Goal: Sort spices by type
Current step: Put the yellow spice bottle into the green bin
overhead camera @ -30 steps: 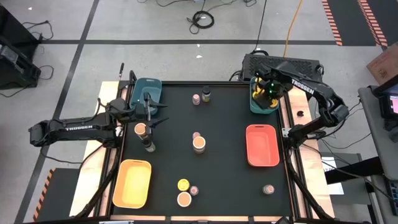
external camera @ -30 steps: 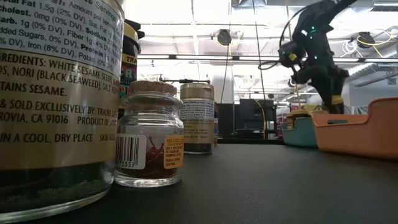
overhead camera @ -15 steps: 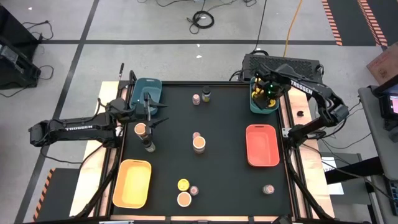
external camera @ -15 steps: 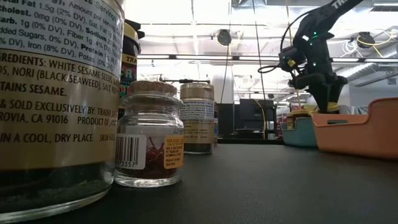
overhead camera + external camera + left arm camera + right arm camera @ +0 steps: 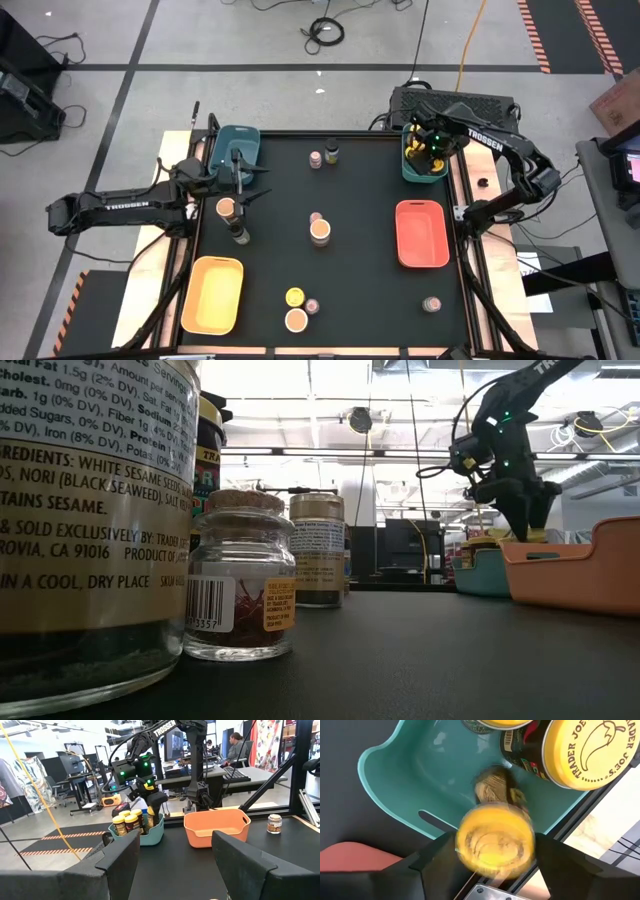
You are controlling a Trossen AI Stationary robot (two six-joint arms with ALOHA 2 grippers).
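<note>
Two arms are working at the bench: the right gripper (image 5: pixel 430 152) is hanging over the teal tray (image 5: pixel 408 172) at upper right of the high view, its jaws parting around a yellow-lidded jar (image 5: pixel 495 841) that looks blurred, seemingly dropping among the yellow-lidded jars (image 5: pixel 131 822) already there. It could be landing on a neighbour's lid and tipping. The left gripper (image 5: pixel 242 182) is waiting at left, jaws part open and empty, near a tan-lidded jar (image 5: pixel 226 208)
</note>
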